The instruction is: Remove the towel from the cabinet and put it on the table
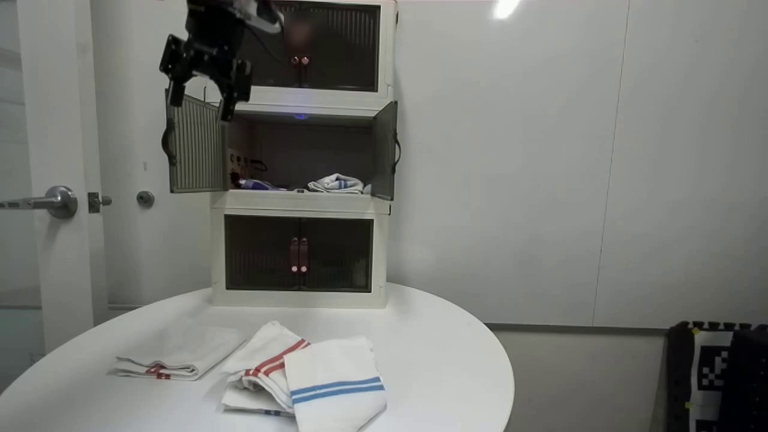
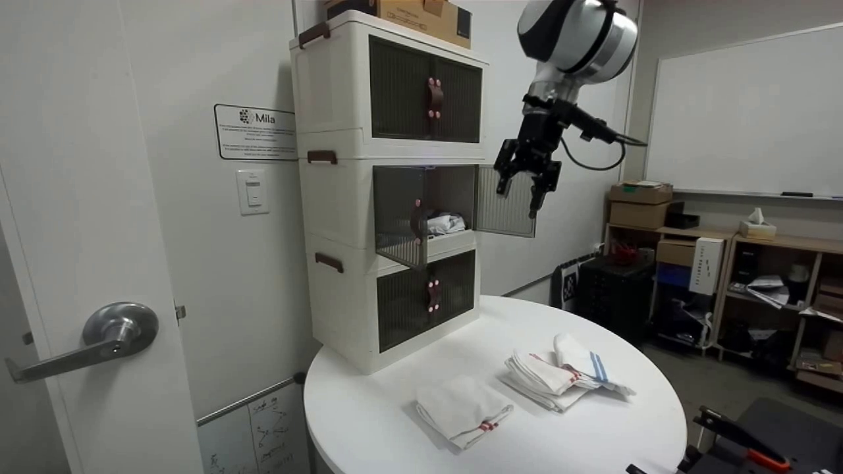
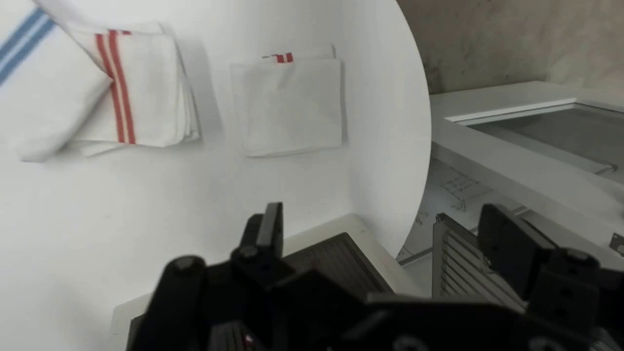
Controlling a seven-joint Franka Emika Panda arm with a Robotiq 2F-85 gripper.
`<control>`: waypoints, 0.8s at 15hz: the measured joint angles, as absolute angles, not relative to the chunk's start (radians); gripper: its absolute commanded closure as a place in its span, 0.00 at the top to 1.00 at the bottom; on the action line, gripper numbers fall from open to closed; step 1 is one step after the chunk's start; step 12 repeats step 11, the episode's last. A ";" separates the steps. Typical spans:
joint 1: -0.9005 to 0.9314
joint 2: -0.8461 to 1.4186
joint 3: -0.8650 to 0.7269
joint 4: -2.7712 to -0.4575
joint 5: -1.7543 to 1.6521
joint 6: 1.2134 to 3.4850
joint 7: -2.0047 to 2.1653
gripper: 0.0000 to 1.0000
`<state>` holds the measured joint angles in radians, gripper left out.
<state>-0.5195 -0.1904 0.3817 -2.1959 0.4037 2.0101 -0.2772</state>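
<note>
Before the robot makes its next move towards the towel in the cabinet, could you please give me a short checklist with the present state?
1. Doors of the cabinet open: ok, both stand open at the middle compartment.
2. Towel visible inside: ok, blue stripes show.
3. Gripper open, holding nothing: ok.
4. Gripper at the compartment opening: not ok, it points down, outside the compartment.
5. Clearance between gripper and doors: cannot tell from these views.
6. Table without other cloths: not ok, red-striped towels and another blue-striped towel lie there.

Glare on wall (image 1: 540, 156), dim cabinet (image 1: 300, 203) interior, soft shadows on table (image 1: 447, 360)
</note>
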 measured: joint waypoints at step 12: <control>-0.271 -0.324 0.009 -2.010 0.030 1.676 -0.346 1.00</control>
